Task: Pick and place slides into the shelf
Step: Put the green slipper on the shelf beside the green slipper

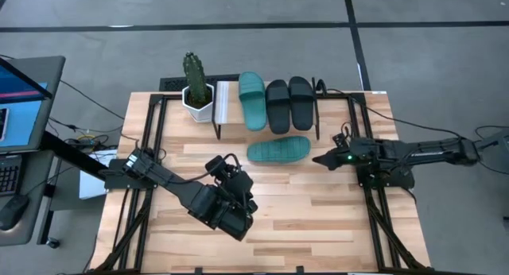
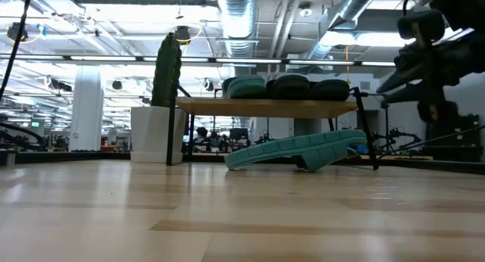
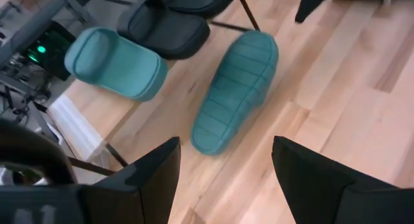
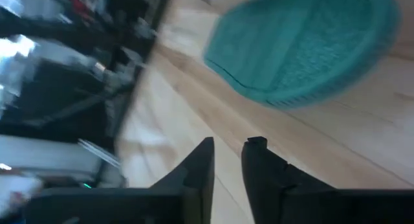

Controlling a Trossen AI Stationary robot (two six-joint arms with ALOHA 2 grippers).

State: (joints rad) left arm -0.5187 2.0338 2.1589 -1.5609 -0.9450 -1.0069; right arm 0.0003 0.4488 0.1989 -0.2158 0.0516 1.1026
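Note:
One teal slide (image 1: pixel 278 151) lies sole up on the table in front of the shelf (image 1: pixel 223 102); in the low view the slide (image 2: pixel 299 150) rests on its strap and one end. The other teal slide (image 1: pixel 251 100) and two black slides (image 1: pixel 289 103) lie side by side on the shelf top. My left gripper (image 1: pixel 231 170) hovers open on the near-left side of the overturned slide (image 3: pixel 234 91), fingers (image 3: pixel 226 153) pointing at it. My right gripper (image 1: pixel 321 159) is slightly open, just off that slide's right end (image 4: pixel 304 43), not touching it.
A cactus in a white pot (image 1: pixel 196 92) stands at the shelf's left end. The shelf's thin black legs (image 2: pixel 170 133) stand behind the overturned slide. Bare wooden tabletop (image 1: pixel 318 219) lies toward the near edge. A monitor and keyboard (image 1: pixel 16 108) sit off the table's left.

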